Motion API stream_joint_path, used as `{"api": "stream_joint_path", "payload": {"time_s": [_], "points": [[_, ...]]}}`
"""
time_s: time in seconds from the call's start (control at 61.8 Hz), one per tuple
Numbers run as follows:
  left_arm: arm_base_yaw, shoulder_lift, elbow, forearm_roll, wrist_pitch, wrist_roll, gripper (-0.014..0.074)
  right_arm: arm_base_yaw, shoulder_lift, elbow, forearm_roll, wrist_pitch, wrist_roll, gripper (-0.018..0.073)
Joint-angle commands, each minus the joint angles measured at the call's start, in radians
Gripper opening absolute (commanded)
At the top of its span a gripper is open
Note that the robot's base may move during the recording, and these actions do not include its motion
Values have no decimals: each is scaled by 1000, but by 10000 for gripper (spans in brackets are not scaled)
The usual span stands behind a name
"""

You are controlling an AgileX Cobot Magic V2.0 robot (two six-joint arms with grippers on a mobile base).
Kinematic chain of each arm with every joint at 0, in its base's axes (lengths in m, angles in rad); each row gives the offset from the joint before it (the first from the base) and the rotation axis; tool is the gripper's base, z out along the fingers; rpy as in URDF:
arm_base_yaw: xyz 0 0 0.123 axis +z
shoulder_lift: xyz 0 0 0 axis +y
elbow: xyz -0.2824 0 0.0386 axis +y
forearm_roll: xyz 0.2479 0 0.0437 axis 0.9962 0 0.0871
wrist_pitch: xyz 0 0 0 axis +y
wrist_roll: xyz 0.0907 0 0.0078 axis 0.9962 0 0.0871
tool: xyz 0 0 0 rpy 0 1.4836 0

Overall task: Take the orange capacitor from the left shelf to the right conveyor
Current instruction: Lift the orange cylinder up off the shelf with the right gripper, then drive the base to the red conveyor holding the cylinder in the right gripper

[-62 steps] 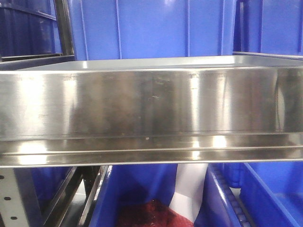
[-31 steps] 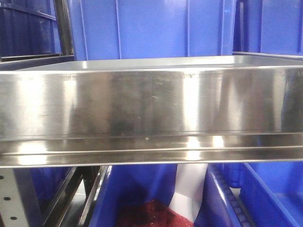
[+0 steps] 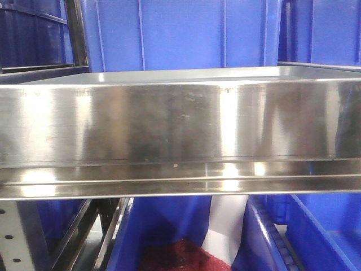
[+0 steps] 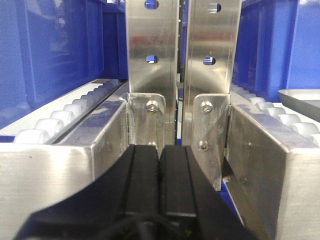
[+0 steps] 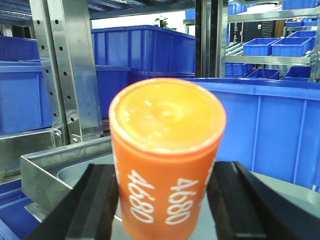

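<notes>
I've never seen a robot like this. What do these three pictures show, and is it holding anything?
It is a two-armed robot, with one camera facing forward and one on each wrist. The front camera sees a wide shiny stainless-steel shelf with blue plastic bins behind. The left wrist camera shows the left hand, its black fingers shut together on nothing, facing metal rack posts. The right wrist camera shows the right hand gripping a small orange cylinder printed 4680.
</notes>
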Motion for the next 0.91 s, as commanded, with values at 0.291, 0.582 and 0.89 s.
{"api": "stream_joint_path", "payload": {"time_s": [0.291,0.582,0.89], "points": [[2,6,-8,-6,-81,0,-105,1,8,-28,-11,-104,-4,49],[2,6,-8,-6,-81,0,-105,1,8,-28,-11,-104,-4,49],[2,6,-8,-6,-81,0,-105,1,8,-28,-11,-104,-4,49]]}}
